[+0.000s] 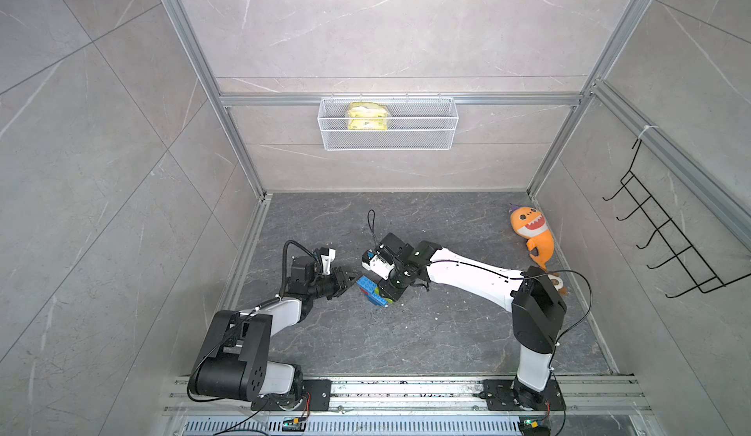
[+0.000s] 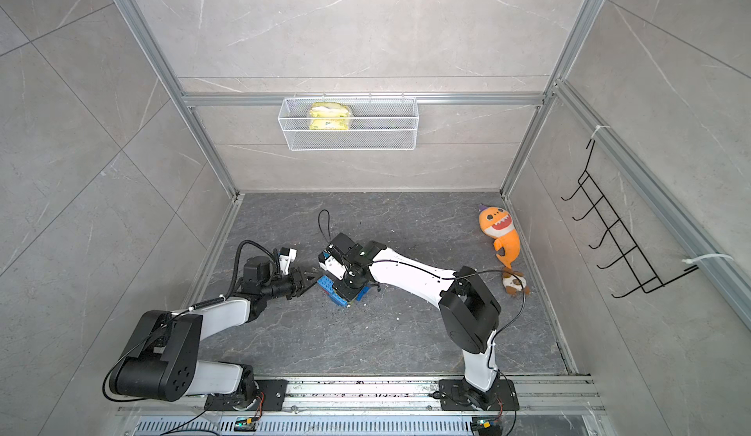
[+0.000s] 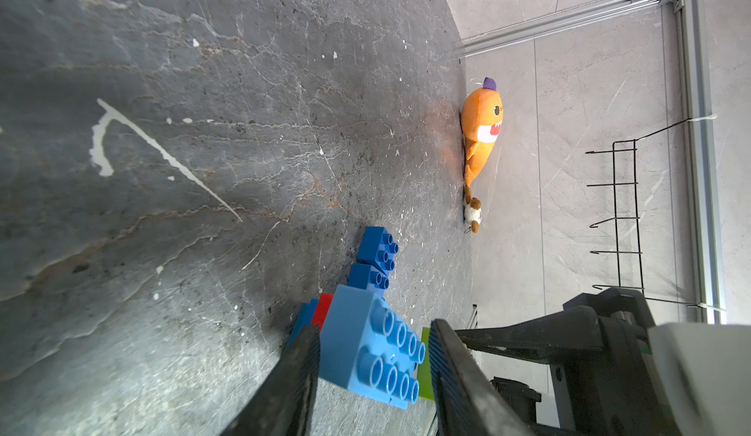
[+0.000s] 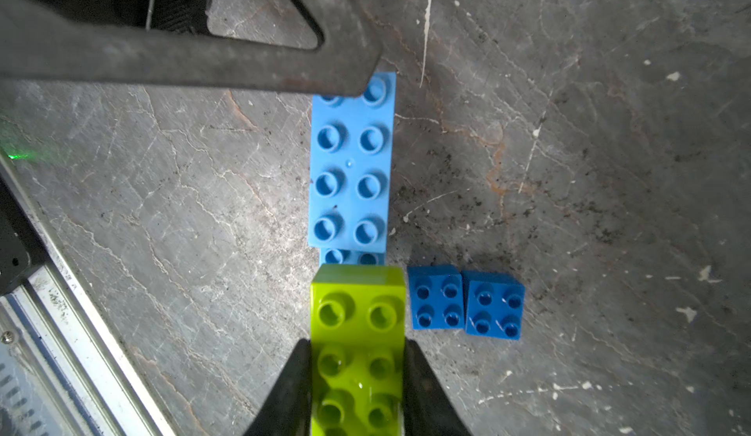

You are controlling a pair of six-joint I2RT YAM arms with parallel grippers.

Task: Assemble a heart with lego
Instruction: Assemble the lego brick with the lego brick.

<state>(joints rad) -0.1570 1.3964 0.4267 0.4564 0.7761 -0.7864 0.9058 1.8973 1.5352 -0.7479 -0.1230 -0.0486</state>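
lego (image 1: 367, 285) mid-floor, bare floor (image 1: 426, 226) toward back wall (image 1: 386, 169)

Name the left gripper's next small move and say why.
Probably close the left gripper fully on the light blue brick. Its jaws straddle that brick, one side seemingly touching and a gap showing at the other. The right gripper clamps the neighbouring lime green brick, which should steady the pair.

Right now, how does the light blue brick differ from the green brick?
The light blue brick is pale blue; the green brick is lime. The right gripper is shut on the green brick, while the left gripper only straddles the light blue brick, a gap showing at one side. Both are two studs wide, studs up.
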